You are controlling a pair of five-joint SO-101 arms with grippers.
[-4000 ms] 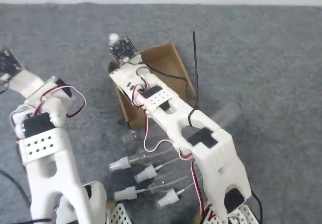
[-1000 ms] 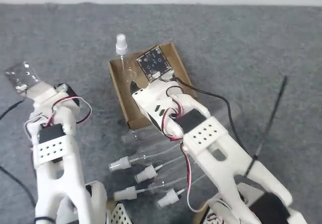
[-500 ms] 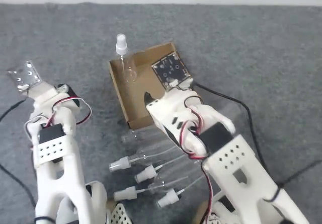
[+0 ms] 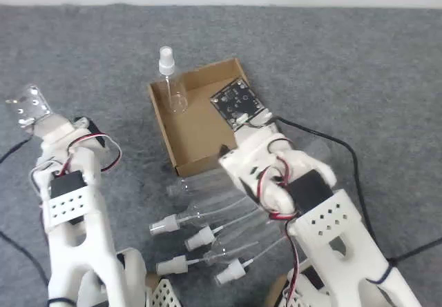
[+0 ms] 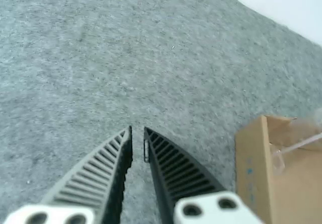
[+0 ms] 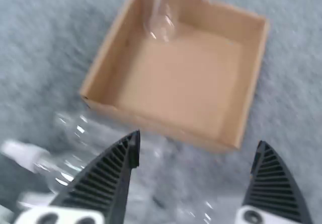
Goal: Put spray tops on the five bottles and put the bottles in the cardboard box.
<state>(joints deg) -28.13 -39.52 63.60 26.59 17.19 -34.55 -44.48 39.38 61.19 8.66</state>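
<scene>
The right gripper [image 6: 197, 138] has withdrawn from the cardboard box [image 4: 160, 124], jaws wide open, leaving a capped bottle [image 4: 169, 79] upright in its upper-left corner. The lying bottles [image 4: 207, 188], axes roughly left-right, sit just below the box, nearest that gripper. The left gripper [image 5: 138, 129] is closed and empty.

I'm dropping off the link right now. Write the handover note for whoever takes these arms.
Left gripper: shut, empty, over bare carpet beside the box.
Right gripper: open, empty, above the box's near edge.
Done: one capped bottle stands upright in the box's far corner.
Four spray tops lie among clear bottles on the carpet before the box; can't tell which are fitted.
Left: cap and box those.
</scene>
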